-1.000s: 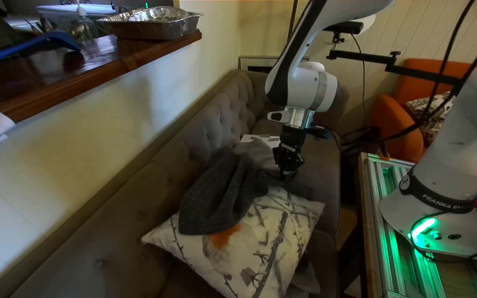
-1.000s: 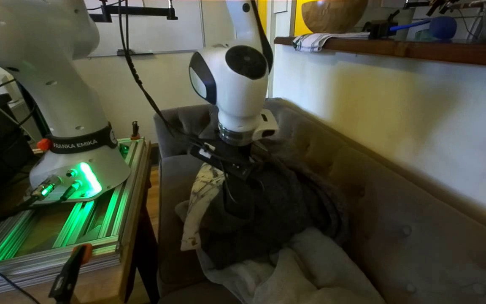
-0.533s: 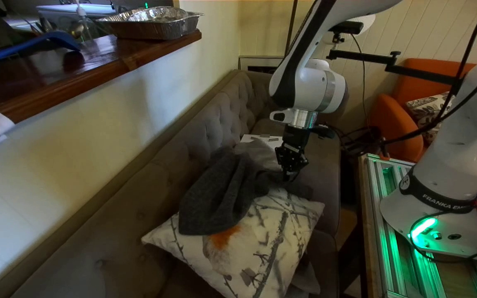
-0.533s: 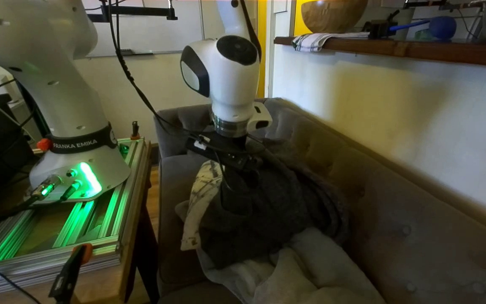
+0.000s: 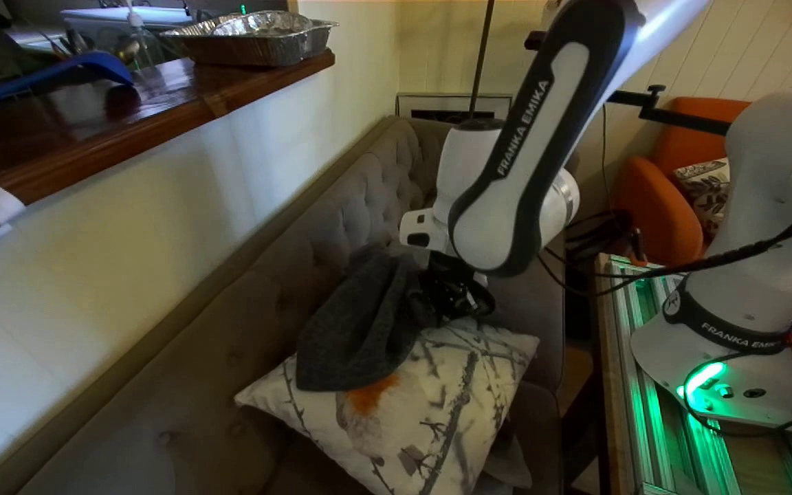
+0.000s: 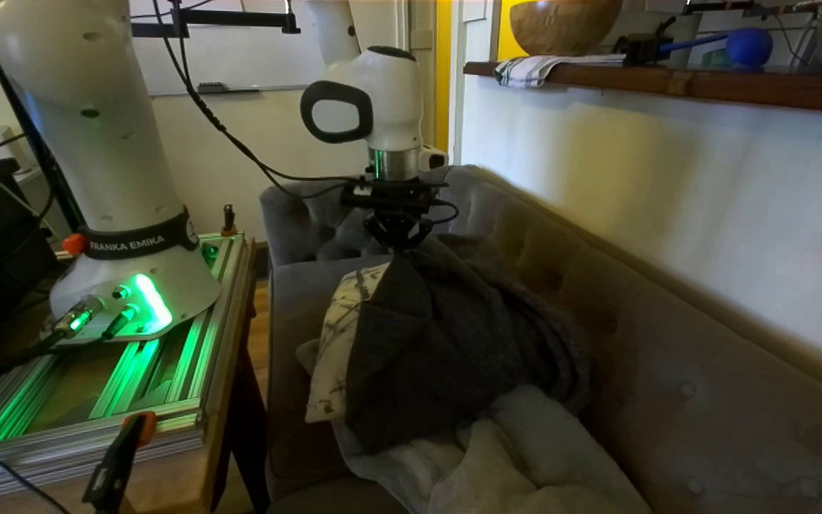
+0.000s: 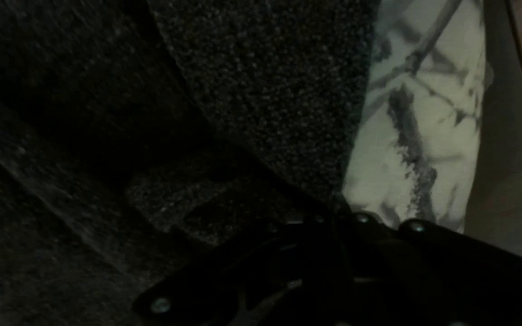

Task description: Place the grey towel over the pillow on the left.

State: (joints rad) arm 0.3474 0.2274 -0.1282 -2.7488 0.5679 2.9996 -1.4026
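We're on the sofa (image 5: 210, 357), and the grey towel (image 5: 361, 330) sits bunched over one end of the pillow (image 5: 437, 419). In an exterior view the hand (image 6: 402, 250) looks clamped on its edge: the cloth climbs to a peak right there, its outer edge running up straight, so that bit seems held rather than merely touched. The wrist view agrees, the dark weave narrowing toward the hand beside a bare strip of branch print, though in that gloom I can't tell how much is caught. Why there? A limp cloth like this gives nothing firm to clasp, so an edge is the sensible place, and this one lies on the seat-front side, where pillow shows uncovered. Pull from here and the folds should spread; push at the bundle and they'd probably only slump. The rest of the towel leans toward the backrest (image 6: 668, 385), one side down over pale rumpled fabric (image 6: 511, 457), and its own weight likely anchors it there. And there's spreading to do, by my reckoning: in an exterior view much of the printed face lies bare, the orange-red bird (image 5: 372, 397) peeping out right at the towel's hem. The worry? Too sharp a tug could drag the whole heap, or the pillow with it.
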